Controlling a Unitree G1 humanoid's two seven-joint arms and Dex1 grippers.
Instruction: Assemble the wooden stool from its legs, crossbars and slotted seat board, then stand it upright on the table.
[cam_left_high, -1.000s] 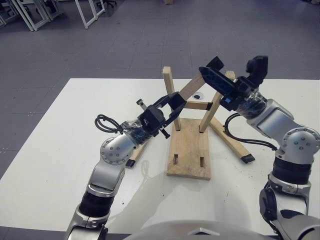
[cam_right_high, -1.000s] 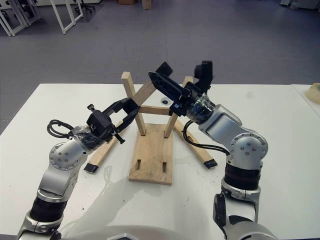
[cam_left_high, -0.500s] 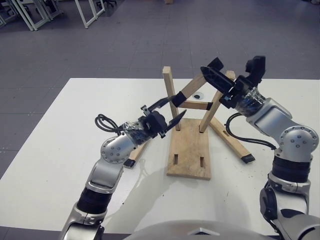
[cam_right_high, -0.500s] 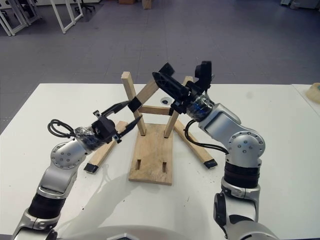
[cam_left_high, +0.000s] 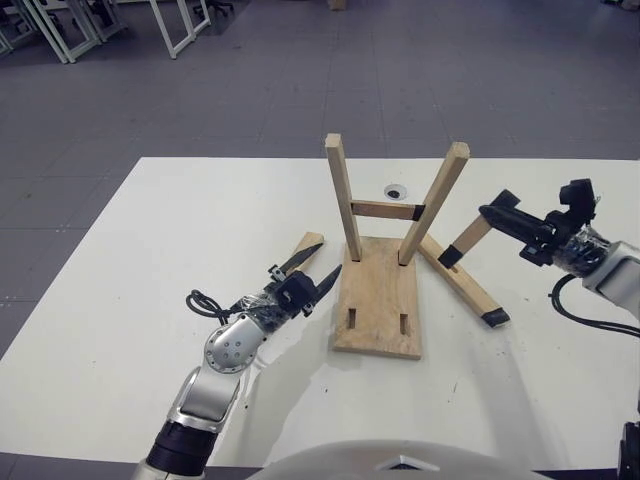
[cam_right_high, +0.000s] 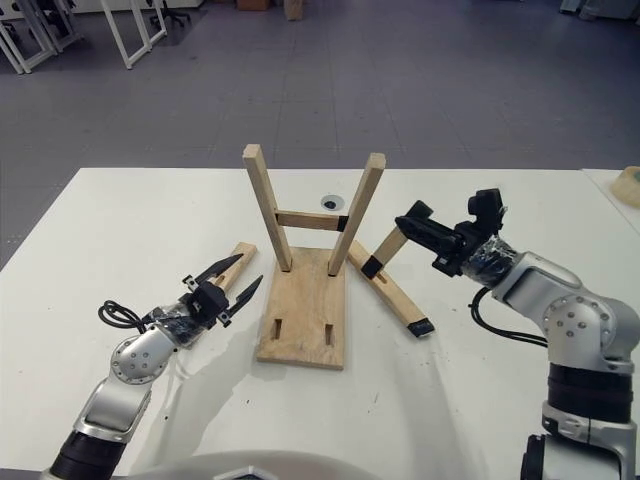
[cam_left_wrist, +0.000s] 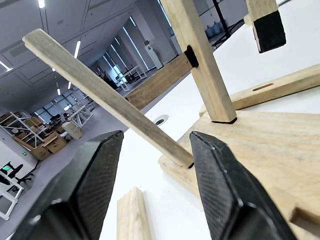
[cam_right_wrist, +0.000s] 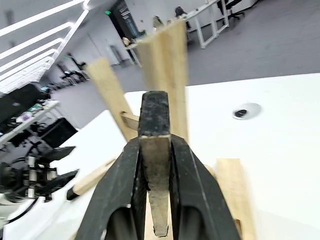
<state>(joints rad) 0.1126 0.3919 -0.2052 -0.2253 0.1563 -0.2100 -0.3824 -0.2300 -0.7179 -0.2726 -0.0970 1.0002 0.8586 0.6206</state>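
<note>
Seat board (cam_left_high: 378, 300) lay flat on the table (cam_left_high: 130, 260) between the two grippers, with two upright legs (cam_left_high: 343, 198) standing in it and a crossbar (cam_left_high: 385, 211) joining them. The right gripper (cam_left_high: 495, 215) was clamped on a second crossbar (cam_left_high: 470, 237), held tilted with its black-capped end toward the board, apparently just above a third leg (cam_left_high: 470, 290) lying flat. The left gripper (cam_left_high: 331, 257), fingers spread and holding nothing, hovered just beside the board's edge, with a loose wooden piece (cam_left_high: 312, 240) just behind it.

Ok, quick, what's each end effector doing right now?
Left end effector: open, empty.
Right end effector: shut on a wooden piece.
</note>
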